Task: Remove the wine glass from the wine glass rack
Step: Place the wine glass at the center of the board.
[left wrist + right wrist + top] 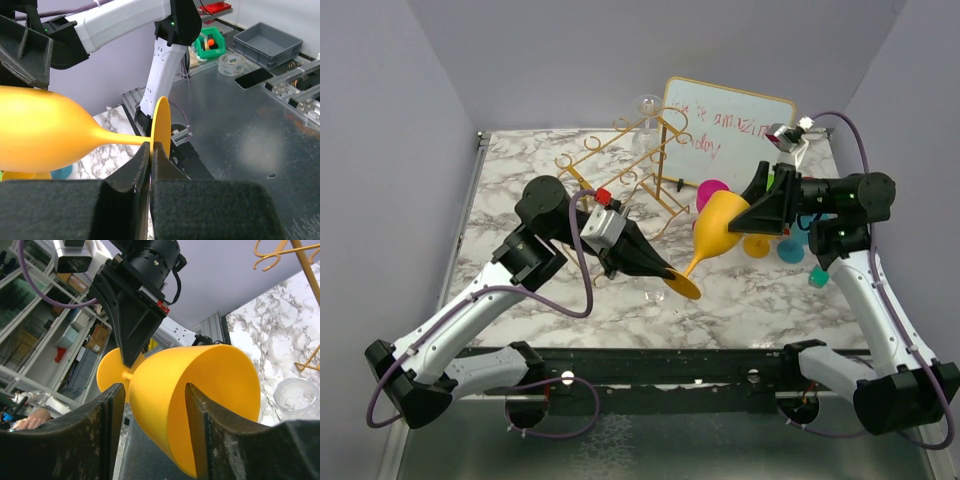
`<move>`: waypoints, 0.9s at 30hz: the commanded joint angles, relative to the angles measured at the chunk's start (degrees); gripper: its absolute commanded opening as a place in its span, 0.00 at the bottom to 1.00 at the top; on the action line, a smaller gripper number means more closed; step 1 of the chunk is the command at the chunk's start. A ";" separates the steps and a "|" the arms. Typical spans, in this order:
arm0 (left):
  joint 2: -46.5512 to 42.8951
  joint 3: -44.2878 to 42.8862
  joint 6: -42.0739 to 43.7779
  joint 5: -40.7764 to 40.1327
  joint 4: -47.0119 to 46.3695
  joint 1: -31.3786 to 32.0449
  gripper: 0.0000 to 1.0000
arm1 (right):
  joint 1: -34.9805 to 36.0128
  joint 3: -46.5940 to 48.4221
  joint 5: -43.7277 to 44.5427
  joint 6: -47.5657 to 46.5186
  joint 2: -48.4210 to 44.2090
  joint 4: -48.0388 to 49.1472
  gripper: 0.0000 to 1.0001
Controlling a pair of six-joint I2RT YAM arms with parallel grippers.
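Wine glass rack (pixel 658 165) and whiteboard (pixel 725 130) just beyond the yellow wine glass (pixel 720 228)

wine glass (pixel 720 225) over mid table (pixel 520 170), tipped sideways: foot end L, in L pincer (pixel 672 278), bowl R, betw fingers of R pincer (pixel 748 212). rack (pixel 630 165) behind it on table, whiteboard (pixel 725 130) behind-R of rack, at back edge.

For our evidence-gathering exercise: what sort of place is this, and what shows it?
Probably a robotics lab: left arm and right arm bolted at a marble-patterned table, storage shelves of boxes, a grey parts bin on a dark worktop.
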State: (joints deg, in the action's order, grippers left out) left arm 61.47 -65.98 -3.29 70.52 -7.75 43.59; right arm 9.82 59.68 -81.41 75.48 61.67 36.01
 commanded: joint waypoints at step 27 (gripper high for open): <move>0.00 -0.13 4.21 4.68 3.46 -7.30 0.44 | 2.92 2.64 -2.40 8.31 -2.55 10.83 0.00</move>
State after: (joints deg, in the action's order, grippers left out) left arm 61.28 -66.08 6.15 78.19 -1.50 36.69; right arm 12.99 61.23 -82.85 86.76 59.35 47.05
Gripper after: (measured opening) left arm 0.319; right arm 0.026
